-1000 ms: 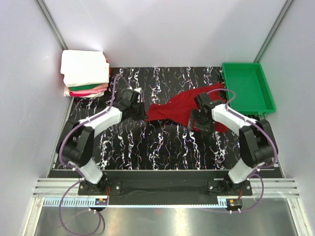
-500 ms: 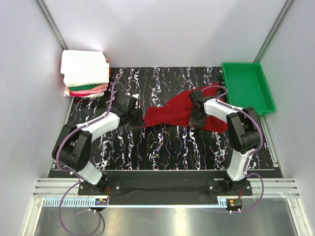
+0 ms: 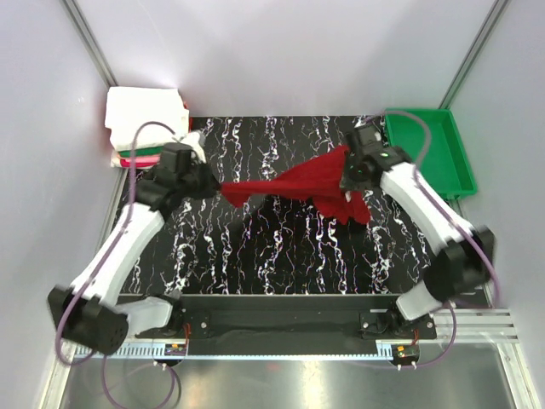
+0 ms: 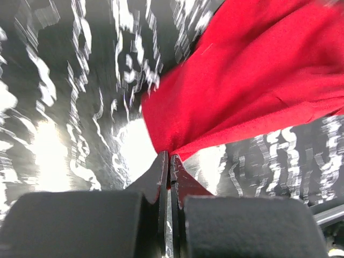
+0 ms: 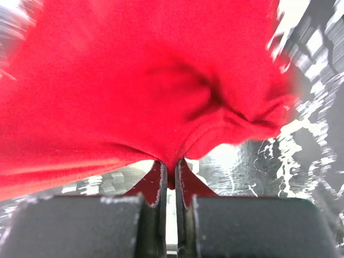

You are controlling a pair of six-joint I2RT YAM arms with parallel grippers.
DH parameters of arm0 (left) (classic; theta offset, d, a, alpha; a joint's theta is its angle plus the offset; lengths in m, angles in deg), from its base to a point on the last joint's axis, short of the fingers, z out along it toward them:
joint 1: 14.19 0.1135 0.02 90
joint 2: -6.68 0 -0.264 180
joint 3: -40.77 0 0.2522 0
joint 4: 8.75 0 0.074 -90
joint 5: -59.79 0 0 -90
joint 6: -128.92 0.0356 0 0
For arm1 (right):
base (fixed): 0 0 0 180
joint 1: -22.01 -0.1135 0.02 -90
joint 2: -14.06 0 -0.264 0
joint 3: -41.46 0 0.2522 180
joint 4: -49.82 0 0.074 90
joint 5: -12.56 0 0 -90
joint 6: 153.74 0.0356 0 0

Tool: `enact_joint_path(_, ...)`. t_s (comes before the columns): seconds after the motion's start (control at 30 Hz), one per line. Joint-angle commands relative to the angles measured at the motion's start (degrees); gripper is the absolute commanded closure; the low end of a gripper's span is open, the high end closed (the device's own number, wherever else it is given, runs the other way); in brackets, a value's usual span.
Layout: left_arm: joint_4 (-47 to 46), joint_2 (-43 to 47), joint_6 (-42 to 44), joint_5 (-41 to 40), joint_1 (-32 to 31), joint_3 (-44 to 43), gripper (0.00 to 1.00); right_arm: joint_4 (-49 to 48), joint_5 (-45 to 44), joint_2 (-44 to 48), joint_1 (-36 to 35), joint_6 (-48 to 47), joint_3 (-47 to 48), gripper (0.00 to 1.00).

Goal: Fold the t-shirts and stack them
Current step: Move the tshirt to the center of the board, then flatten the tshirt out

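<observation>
Left gripper (image 4: 170,161): we see it pinched tight on one end of the red t-shirt (image 3: 294,183).
Right gripper (image 5: 171,167): clamped shut on the opposite end, near the green tray (image 3: 430,149).
Position of red t-shirt: stretched between both arms over the marbled mat (image 3: 281,247).
Folded stack (image 3: 145,119): far-left corner, white on top.

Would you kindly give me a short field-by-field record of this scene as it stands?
red t-shirt: stretched between both grippers above the table
left gripper: shut on the shirt's left end
right gripper: shut on a bunched fold at the shirt's right
folded stack: far left corner, white on top
green tray: far right corner
table: black with white veining
</observation>
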Motion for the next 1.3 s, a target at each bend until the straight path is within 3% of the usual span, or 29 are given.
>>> enact_joint_path(0.0,9.2,8.2,4.7,-5.7,0.8,-11.0,1.0,8.3,-7.9,14.1,1.4,-2.0,6.6,1.0)
enact_joint_path(0.13,13.7,11.5,2.6,-1.0,0.0,-15.4,1.0,12.2,-12.6,20.0,1.6,0.0,1.4,1.0)
enact_joint_path(0.27,7.7,19.4,-7.5,6.4,-7.5,-0.9,1.0,13.3,-18.6,26.2,7.4,3.4,-10.4,1.0)
enact_joint_path(0.33,1.7,22.3,-15.3,5.4,-16.5,4.6,1.0,12.0,-16.5,27.4,11.8,4.5,-14.9,1.0)
enact_joint_path(0.37,-0.4,22.7,-17.6,2.6,-24.6,8.0,1.0,11.0,-14.6,27.7,16.0,4.1,-15.2,0.96)
enact_joint_path(0.4,-1.9,22.5,-20.7,0.6,-28.7,8.9,1.0,10.8,-13.8,27.6,17.1,3.2,-15.3,0.85)
enact_joint_path(0.43,-3.6,20.6,-21.9,-1.0,-32.5,9.2,0.98,11.1,-13.8,27.4,17.9,3.5,-14.7,0.27)
enact_joint_path(0.47,-3.7,19.0,-22.4,-3.1,-35.6,9.0,0.8,11.7,-12.7,27.0,18.3,3.6,-13.9,0.07)
enact_joint_path(0.5,-3.7,15.7,-23.2,-3.6,-40.2,7.8,0.68,12.5,-11.4,26.9,18.2,3.6,-12.2,0.01)
enact_joint_path(0.57,-3.2,13.1,-23.2,-4.0,-43.0,6.1,0.4,13.9,-7.7,27.5,18.3,4.1,-10.3,0.0)
enact_joint_path(0.6,-2.3,12.1,-22.6,-4.3,-44.0,4.6,0.12,14.5,-5.6,28.0,18.2,4.4,-9.1,0.0)
enact_joint_path(0.63,-1.7,12.2,-22.2,-5.0,-44.0,4.0,0.03,14.5,0.0,29.7,17.9,4.6,-8.9,0.0)
enact_joint_path(0.67,-0.9,12.6,-21.6,-6.0,-44.0,3.3,0.01,14.2,2.8,30.5,17.3,5.0,-8.9,0.0)
enact_joint_path(0.73,3.4,14.2,-19.4,-10.0,-43.0,0.4,0.01,14.9,4.9,31.6,9.8,8.5,-9.4,0.0)
enact_joint_path(0.8,6.8,14.8,-15.8,-11.0,-38.1,-1.1,0.01,16.4,2.8,31.3,0.8,14.9,-9.9,0.0)
enact_joint_path(0.83,7.7,14.7,-14.5,-10.2,-35.3,-1.8,0.01,16.2,2.5,30.8,-7.9,17.4,-10.5,0.0)
enact_joint_path(0.87,8.5,14.5,-13.4,-7.0,-28.6,-1.9,0.01,14.7,2.0,29.6,-12.2,19.9,-12.4,0.0)
enact_joint_path(1.0,7.6,12.6,-7.2,1.5,-14.0,-0.3,0.01,10.2,-1.4,22.3,-31.6,32.8,-15.1,0.0)
enact_joint_path(1.07,7.2,10.5,-5.3,3.5,-10.3,-0.5,0.01,8.3,-1.9,15.4,-39.6,34.8,-14.8,0.0)
enact_joint_path(1.27,3.6,1.4,-1.9,9.5,1.2,-2.1,0.01,3.9,-1.0,-2.0,-50.1,36.9,-8.0,0.0)
